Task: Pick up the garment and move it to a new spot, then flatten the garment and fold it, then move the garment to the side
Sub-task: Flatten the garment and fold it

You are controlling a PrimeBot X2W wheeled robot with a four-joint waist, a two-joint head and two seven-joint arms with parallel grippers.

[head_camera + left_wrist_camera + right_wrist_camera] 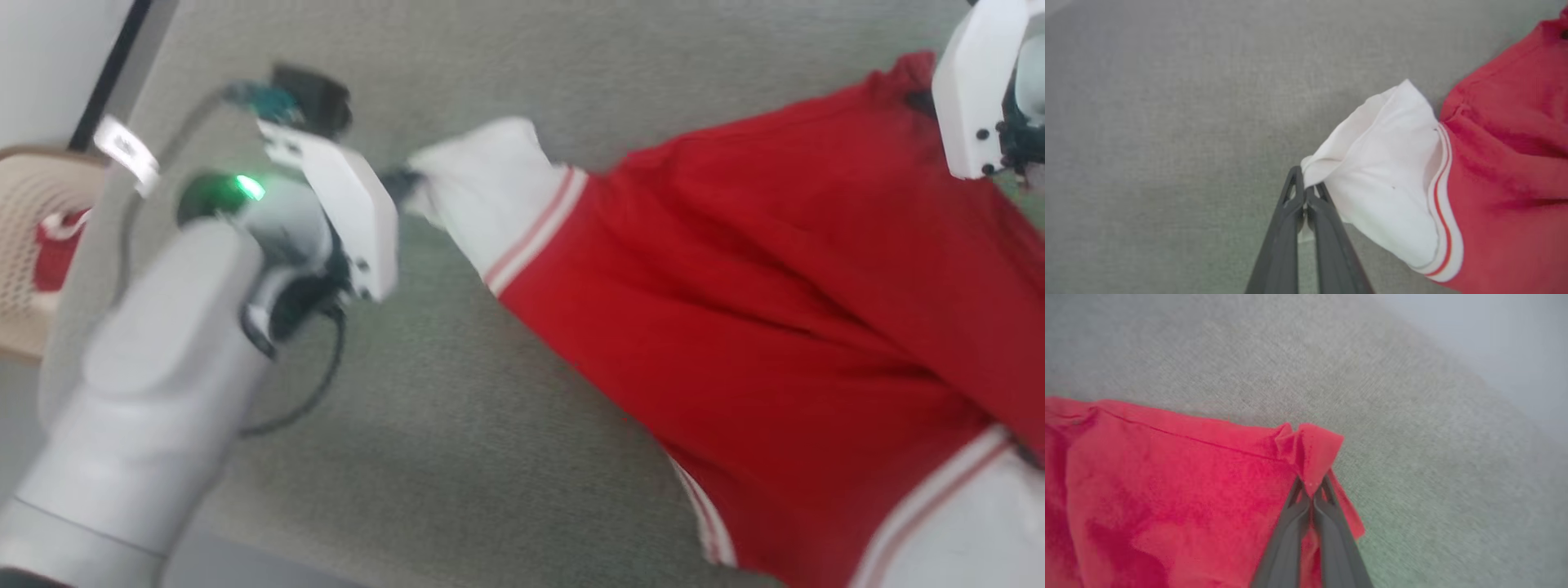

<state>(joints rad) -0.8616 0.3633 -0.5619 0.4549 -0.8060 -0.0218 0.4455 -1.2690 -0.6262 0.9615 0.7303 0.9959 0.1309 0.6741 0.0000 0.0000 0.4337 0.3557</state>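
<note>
The garment (759,327), a red jersey with white sleeves and red-white striped trim, lies spread across the grey cloth surface from the centre to the right. My left gripper (1305,188) is shut on the tip of its white sleeve (1384,179); the same sleeve (490,180) shows in the head view just right of the left wrist. My right gripper (1312,486) is shut on a red hem corner (1310,449), bunching it. The right wrist housing (980,90) stands over the garment's upper right end. No lettering is visible.
A beige perforated basket (24,245) with a small red cloth (57,253) stands at the far left beyond the surface's edge. A black cable (318,384) loops under my left forearm. Bare grey surface (457,425) stretches between the left arm and the garment.
</note>
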